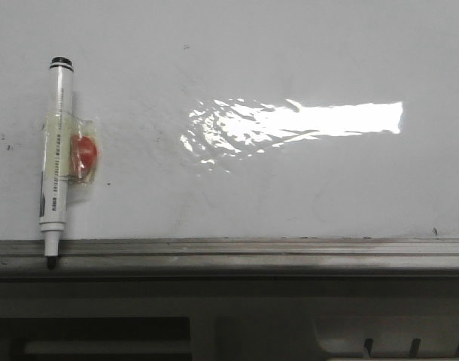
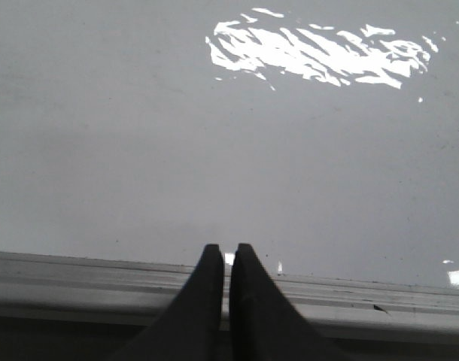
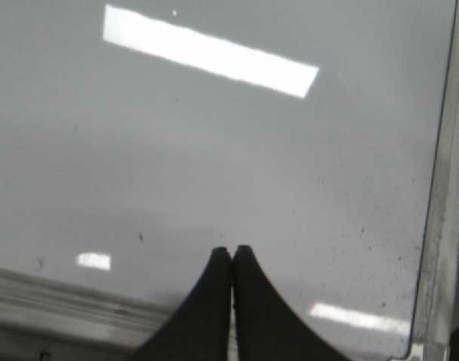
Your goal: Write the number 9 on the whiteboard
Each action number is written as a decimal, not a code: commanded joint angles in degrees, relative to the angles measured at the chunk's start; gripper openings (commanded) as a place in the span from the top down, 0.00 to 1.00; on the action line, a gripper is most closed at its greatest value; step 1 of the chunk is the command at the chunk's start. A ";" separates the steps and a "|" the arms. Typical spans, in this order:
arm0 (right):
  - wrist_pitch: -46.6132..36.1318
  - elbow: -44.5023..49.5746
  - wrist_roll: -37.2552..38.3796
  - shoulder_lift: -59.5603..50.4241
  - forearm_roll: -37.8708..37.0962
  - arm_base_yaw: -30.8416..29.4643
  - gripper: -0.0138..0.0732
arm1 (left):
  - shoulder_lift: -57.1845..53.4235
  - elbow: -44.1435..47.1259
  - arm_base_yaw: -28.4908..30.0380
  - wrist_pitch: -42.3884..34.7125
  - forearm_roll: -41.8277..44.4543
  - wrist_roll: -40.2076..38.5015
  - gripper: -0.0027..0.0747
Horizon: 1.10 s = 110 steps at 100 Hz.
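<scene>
- Front view: whiteboard (image 1: 290,188) fills most of the picture, glossy and white, with a bright glare patch (image 1: 297,120) right of the middle and faint smudges and dark specks scattered over it. No drawn number 9 shows on the board in this view.
- Front view: a white marker pen (image 1: 56,158) stands upright against the board at the far left, black cap end up, black tip down and touching the grey tray rail (image 1: 290,252) that runs along the board's lower edge. A red blob (image 1: 84,153) is fixed to the pen's side under clear, yellowish tape.
- Front view: neither pincer shows here; below the rail lies a dark strip of grey framework.
- Left wrist view: the left pincer (image 2: 227,252) has its two black fingers almost together, only a thin slit between them, and nothing is held. The tips lie over the rail, just at the edge of the board, whose surface beyond is bare apart from the broken glare and a few specks.
- Right wrist view: the right pincer (image 3: 232,252) has its fingers pressed together, gripping nothing. The tips hang over the board near a corner, with rail showing along two sides of the picture. A long bright reflection and many small dark specks mark the board; no number is drawn there.
</scene>
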 commanded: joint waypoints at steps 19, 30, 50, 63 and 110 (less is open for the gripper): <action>-20.43 1.62 -0.36 -1.39 14.18 -0.03 0.93 | -1.76 1.75 0.09 -4.53 -20.71 -0.03 0.99; -21.69 1.62 -0.27 -1.39 23.88 -0.03 0.93 | -1.76 1.75 0.09 -10.21 -26.02 -0.03 0.99; -18.60 1.62 0.88 -1.29 45.08 -0.03 0.93 | -1.76 1.75 0.09 -20.31 -33.26 -0.03 0.99; -22.34 1.31 0.88 -1.29 53.64 -0.03 0.93 | -1.76 1.75 0.09 -21.75 -33.26 -0.03 0.99; 8.60 -21.76 -1.27 8.65 41.28 -0.03 0.90 | 12.59 -17.22 0.09 2.03 -21.18 4.64 0.99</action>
